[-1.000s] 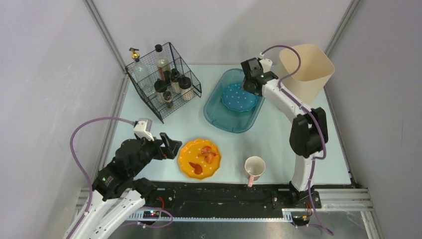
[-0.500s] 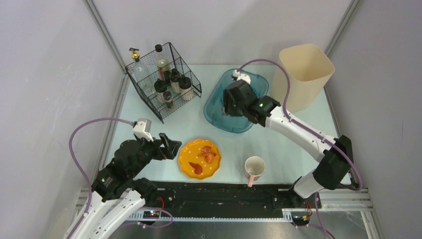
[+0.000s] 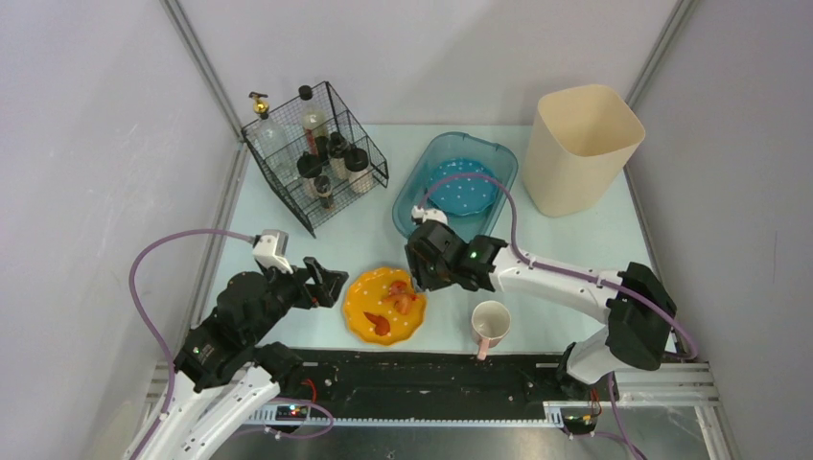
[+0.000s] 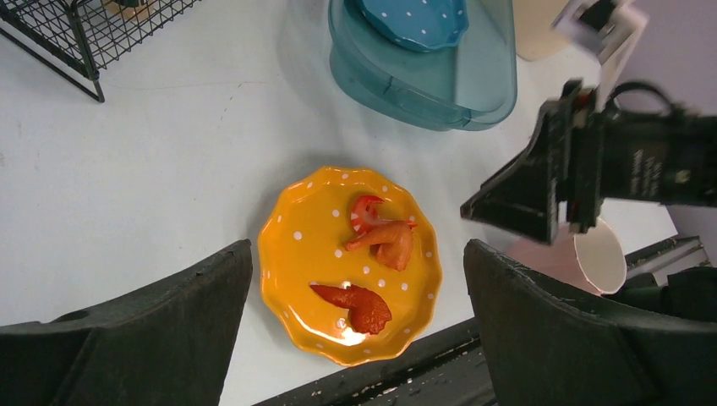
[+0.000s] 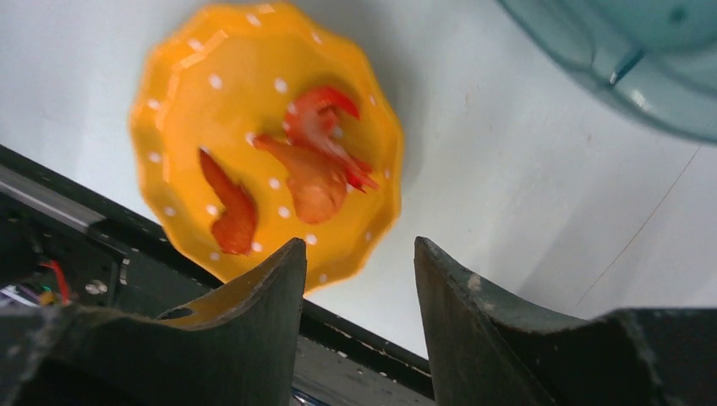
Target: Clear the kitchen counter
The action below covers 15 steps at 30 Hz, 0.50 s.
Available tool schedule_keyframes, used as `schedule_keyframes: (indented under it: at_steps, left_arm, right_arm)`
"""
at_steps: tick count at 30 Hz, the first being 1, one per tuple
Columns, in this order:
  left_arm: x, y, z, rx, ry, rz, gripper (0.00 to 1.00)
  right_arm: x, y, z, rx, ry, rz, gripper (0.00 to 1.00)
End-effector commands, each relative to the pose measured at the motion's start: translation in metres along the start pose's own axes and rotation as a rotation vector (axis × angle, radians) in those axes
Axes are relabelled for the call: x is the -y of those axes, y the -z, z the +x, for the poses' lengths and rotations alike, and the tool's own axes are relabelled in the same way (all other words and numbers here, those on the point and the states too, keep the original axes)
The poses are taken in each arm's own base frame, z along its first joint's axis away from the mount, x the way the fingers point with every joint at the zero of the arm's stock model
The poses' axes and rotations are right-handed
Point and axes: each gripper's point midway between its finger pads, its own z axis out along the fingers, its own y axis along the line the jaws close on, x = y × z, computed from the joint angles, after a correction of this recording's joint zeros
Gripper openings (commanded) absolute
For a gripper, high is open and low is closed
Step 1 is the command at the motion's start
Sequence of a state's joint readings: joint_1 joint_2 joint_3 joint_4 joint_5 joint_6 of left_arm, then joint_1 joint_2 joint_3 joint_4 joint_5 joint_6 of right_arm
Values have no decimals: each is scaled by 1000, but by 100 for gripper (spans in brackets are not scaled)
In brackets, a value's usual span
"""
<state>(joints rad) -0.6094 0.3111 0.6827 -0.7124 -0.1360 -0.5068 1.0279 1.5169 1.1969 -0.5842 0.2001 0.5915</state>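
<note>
Two robot arms reach over the kitchen counter (image 3: 364,240), a pale mint-blue tabletop seen from above. The left gripper (image 3: 336,286) hovers just left of an orange dotted plate (image 3: 360,302), its jaws spread wide and empty. Its wrist view shows only the two dark fingers (image 4: 135,338), cut off by the bottom edge, with the plate framed between them.

The right gripper (image 3: 419,278) hangs over the plate's far right rim. From above, its own wrist housing hides the fingertips. Its wrist view shows the jaws partly apart with nothing between them, and the plate's rim and bare counter show through the gap. Whether it touches the plate cannot be told.

Three red-orange food scraps (image 5: 313,169) lie on the plate ahead of the right gripper; what food they are is unclear. Behind that gripper sits a clear teal tub (image 3: 407,211) holding a blue dotted plate (image 3: 465,187), both cropped in the wrist views. To its right a pale mug (image 3: 490,324) stands upright beside the black front rail (image 3: 412,369), half hidden behind the right gripper in the left wrist view. Well beyond the left gripper is a wire basket (image 3: 369,168) of bottles (image 3: 312,123), their labels too small to read. A beige bin (image 3: 583,144) stands far beyond the right arm.
</note>
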Motion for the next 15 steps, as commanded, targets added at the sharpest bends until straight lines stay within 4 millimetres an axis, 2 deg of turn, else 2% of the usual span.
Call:
schedule_keyframes:
  at_steps: [1,7,15]
  left_arm:
    - [2,-2,-5,25,8,6,98]
    - [2,-3,-4,21,7,5,98]
    - [2,-3,-4,22,8,5,98]
  right_arm:
    - [-4,-5,25,-26,-87,-43,53]
    - [-4,-13,56,-63,-146,-39,51]
    - [-2,-33,74,-84,-247,-36,50]
